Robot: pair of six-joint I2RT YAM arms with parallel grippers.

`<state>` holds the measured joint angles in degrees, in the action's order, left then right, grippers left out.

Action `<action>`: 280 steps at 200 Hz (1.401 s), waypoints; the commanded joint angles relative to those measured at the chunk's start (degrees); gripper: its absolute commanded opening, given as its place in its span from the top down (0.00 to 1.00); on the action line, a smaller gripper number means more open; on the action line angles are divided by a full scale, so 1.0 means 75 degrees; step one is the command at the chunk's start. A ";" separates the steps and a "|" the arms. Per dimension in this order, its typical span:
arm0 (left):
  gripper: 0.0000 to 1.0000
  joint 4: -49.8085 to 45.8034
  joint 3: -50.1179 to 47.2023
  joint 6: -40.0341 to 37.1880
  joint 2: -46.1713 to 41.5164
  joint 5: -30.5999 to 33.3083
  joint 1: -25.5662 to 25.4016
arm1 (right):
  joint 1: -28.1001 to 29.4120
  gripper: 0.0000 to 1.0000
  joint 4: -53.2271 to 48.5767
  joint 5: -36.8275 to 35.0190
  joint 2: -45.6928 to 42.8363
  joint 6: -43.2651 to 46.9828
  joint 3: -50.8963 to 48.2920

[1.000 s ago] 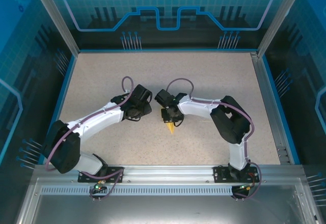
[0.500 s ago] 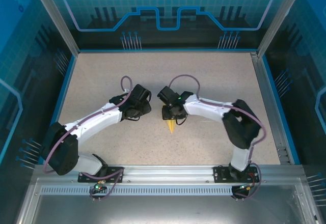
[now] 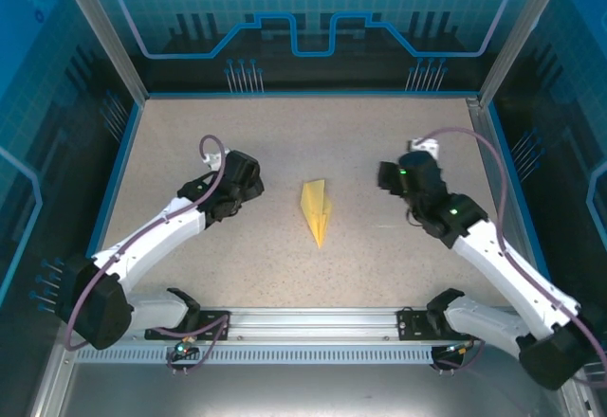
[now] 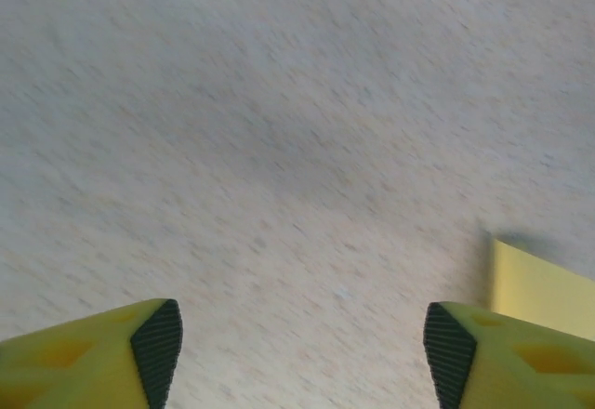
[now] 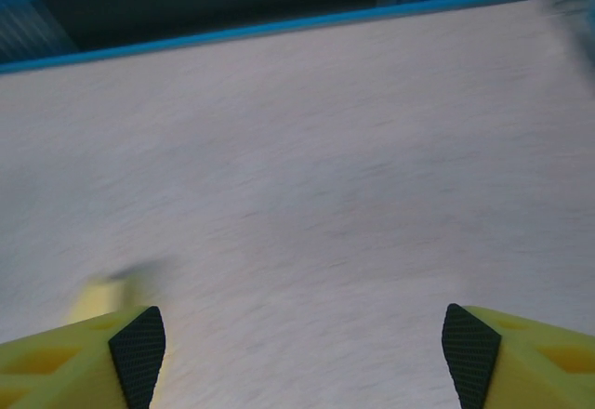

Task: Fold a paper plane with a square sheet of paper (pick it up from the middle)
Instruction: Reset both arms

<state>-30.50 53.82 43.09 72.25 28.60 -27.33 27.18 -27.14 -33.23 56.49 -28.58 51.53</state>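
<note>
The speckled table [image 3: 190, 133] carries both arms spread apart, the left arm [image 3: 161, 232] reaching in from the left and the right arm [image 3: 493, 246] from the right. The left gripper [image 4: 302, 344] and right gripper [image 5: 302, 344] each stand wide open over bare tabletop, with nothing between their fingers. The plane [image 3: 316, 210] lies flat mid-table between the grippers, touching neither, its point toward the near edge; the left wrist view catches its corner at the right.

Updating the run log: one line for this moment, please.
folded pale-yellow paper plane lying free on speckled table | left gripper open | right gripper open
</note>
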 commanded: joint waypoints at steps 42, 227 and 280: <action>0.02 0.1137 -0.0239 -0.1821 0.0690 0.2100 0.1598 | -0.3088 0.15 0.3918 0.1658 0.2088 0.2607 -0.2058; 0.01 1.0492 -0.4228 -0.5338 0.1954 -0.1758 0.3412 | -0.3097 0.00 0.9440 0.3753 0.3958 0.3871 -0.3617; 0.01 1.0489 -0.4218 -0.5359 0.1957 -0.1775 0.3398 | -0.3086 0.01 0.9442 0.3743 0.3952 0.3899 -0.3616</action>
<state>45.80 21.69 4.05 87.37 16.58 -1.67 4.54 41.65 -5.52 85.86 0.30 24.18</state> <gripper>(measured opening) 0.986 0.994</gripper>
